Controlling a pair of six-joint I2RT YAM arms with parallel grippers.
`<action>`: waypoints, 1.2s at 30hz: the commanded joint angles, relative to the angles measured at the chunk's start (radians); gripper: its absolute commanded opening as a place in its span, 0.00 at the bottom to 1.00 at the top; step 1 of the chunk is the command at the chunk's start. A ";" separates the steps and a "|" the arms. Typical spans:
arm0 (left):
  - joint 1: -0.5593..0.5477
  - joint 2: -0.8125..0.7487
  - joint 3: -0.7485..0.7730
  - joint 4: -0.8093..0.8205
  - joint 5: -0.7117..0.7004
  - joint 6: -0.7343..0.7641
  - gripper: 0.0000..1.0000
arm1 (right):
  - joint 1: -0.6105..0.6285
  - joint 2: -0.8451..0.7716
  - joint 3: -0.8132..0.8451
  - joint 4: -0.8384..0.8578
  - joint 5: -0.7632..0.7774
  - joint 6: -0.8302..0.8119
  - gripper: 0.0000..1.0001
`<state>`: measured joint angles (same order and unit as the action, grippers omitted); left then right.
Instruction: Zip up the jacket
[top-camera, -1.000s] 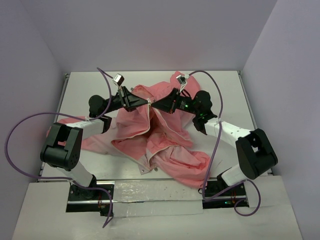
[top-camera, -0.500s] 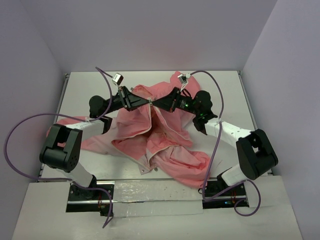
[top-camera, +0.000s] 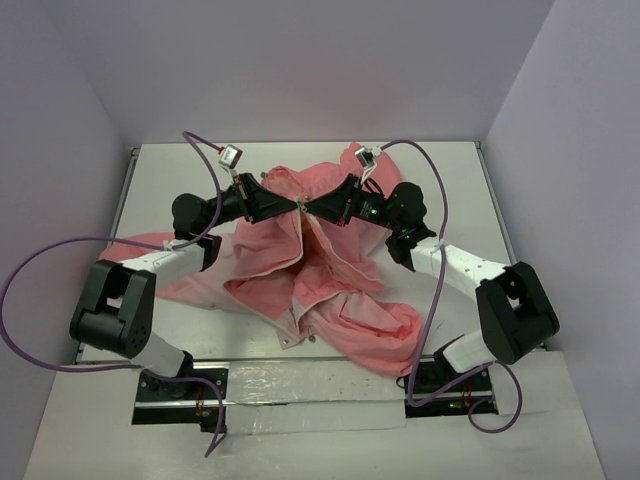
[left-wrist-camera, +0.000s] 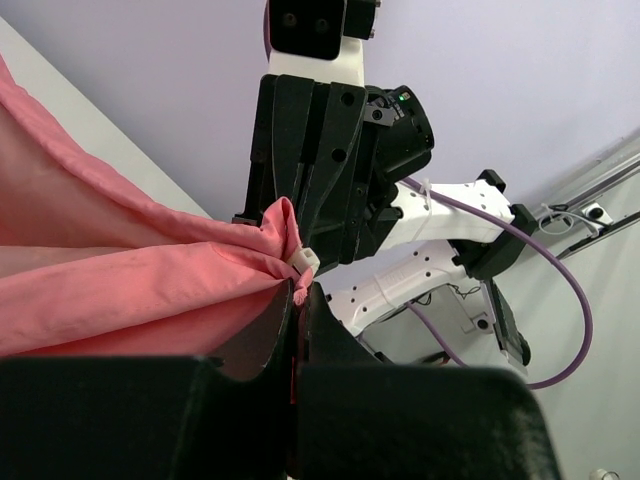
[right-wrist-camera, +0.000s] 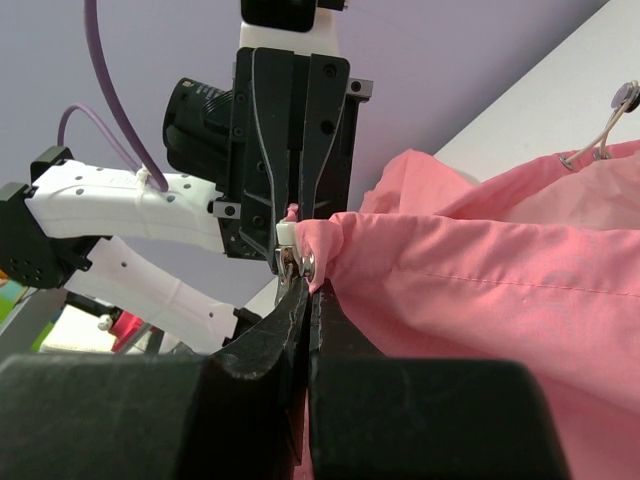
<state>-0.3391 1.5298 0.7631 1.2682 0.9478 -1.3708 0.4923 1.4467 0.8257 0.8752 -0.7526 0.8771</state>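
Observation:
The salmon-pink jacket (top-camera: 330, 270) lies crumpled in the middle of the table, its front open and the paler lining showing. Both grippers hold its front edges lifted, tip to tip at the far middle. My left gripper (top-camera: 294, 206) is shut on one zipper edge (left-wrist-camera: 150, 280), with a white zipper end piece (left-wrist-camera: 304, 262) just above its tips (left-wrist-camera: 297, 297). My right gripper (top-camera: 310, 208) is shut on the other edge (right-wrist-camera: 470, 270), right at the metal zipper slider (right-wrist-camera: 293, 262), which sits at its tips (right-wrist-camera: 308, 292).
The white table (top-camera: 160, 170) is walled by lilac panels. One sleeve (top-camera: 135, 243) trails to the left under the left arm. The hem end lies at the back, with a drawstring (right-wrist-camera: 600, 145) at the back left. Purple cables (top-camera: 205, 160) loop over both arms.
The left arm's lower links and cable have swung a little left and down. Both grippers stay together at the lifted zipper ends. The jacket has barely moved.

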 joint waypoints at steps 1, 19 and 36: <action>-0.040 0.003 0.026 0.285 0.082 -0.030 0.00 | 0.015 -0.020 0.043 0.021 -0.003 -0.022 0.00; -0.046 0.061 0.054 0.324 0.118 -0.083 0.00 | 0.012 -0.062 0.047 0.012 -0.018 -0.059 0.00; -0.050 0.075 0.056 0.277 0.111 -0.069 0.00 | 0.008 -0.113 0.002 -0.003 0.016 -0.086 0.00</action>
<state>-0.3500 1.5866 0.7883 1.3052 1.0000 -1.4551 0.4900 1.3809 0.8139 0.7912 -0.7601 0.8014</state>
